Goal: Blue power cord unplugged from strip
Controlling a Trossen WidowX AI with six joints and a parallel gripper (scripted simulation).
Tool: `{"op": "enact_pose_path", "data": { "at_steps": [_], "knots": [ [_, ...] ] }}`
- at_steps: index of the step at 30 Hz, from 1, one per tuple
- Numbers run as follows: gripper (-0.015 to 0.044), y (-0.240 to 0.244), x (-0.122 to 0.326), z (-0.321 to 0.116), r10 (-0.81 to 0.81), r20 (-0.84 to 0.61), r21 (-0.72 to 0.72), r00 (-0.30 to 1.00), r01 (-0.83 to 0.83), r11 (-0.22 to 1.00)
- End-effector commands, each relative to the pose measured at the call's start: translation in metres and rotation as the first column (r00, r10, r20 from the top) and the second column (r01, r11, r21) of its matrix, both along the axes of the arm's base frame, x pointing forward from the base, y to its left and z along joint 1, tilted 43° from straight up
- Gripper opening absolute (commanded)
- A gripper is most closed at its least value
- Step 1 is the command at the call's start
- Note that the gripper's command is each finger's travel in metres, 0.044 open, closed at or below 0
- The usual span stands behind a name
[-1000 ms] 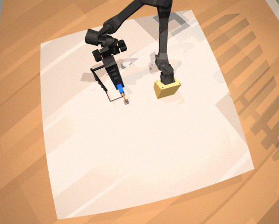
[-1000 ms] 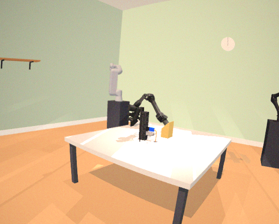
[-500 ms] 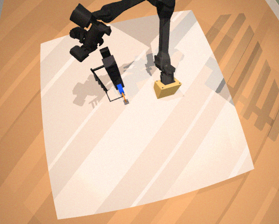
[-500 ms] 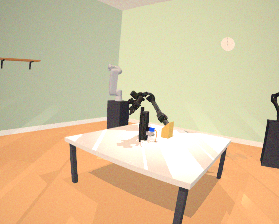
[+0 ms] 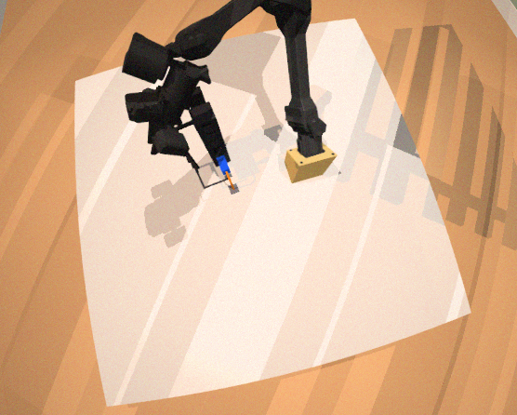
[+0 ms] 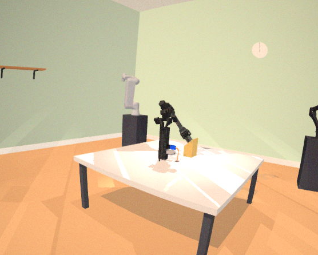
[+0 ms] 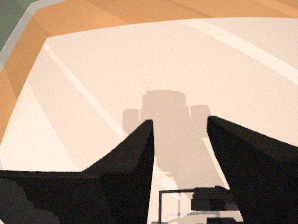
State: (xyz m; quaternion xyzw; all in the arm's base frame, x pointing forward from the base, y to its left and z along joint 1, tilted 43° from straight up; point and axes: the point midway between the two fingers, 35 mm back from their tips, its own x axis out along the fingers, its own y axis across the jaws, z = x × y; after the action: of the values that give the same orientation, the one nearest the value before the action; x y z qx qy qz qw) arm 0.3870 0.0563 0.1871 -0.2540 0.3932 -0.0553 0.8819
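Note:
The black power strip [image 5: 211, 132] [image 6: 164, 143] stands upright on the white table [image 5: 243, 279] [image 6: 189, 177]. The blue plug [image 5: 222, 165] [image 6: 173, 147] juts from the strip's side, against it; its pins are hidden. The orange cord [image 5: 230, 180] [image 6: 177, 154] runs from the plug down to a small grey piece [image 5: 233, 189] on the table. My gripper [image 7: 180, 124] is partly open and nothing shows between its fingertips. In the top view my hand is at the upper left of the strip, above the table, clear of the plug and cord; contact with the strip's top cannot be told.
A thin black cord [image 5: 199, 176] bends beside the strip. A yellow block [image 5: 311, 167] [image 6: 191, 148] stands at the arm's foot, right of the plug. My arm reaches over the table from the yellow block. Two other robots [image 6: 130, 91] [image 6: 315, 114] stand on pedestals away from the table.

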Motion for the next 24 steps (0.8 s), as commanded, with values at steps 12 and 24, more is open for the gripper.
{"op": "enact_pose_path", "data": {
  "at_steps": [12,24],
  "knots": [
    [0.0160,-0.010,-0.092,-0.141,0.185,-0.897,-0.206,0.401,-0.750,0.628],
    [0.0160,-0.036,-0.125,-0.164,0.081,-0.996,0.002,0.043,-0.874,0.486]
  ]
}}
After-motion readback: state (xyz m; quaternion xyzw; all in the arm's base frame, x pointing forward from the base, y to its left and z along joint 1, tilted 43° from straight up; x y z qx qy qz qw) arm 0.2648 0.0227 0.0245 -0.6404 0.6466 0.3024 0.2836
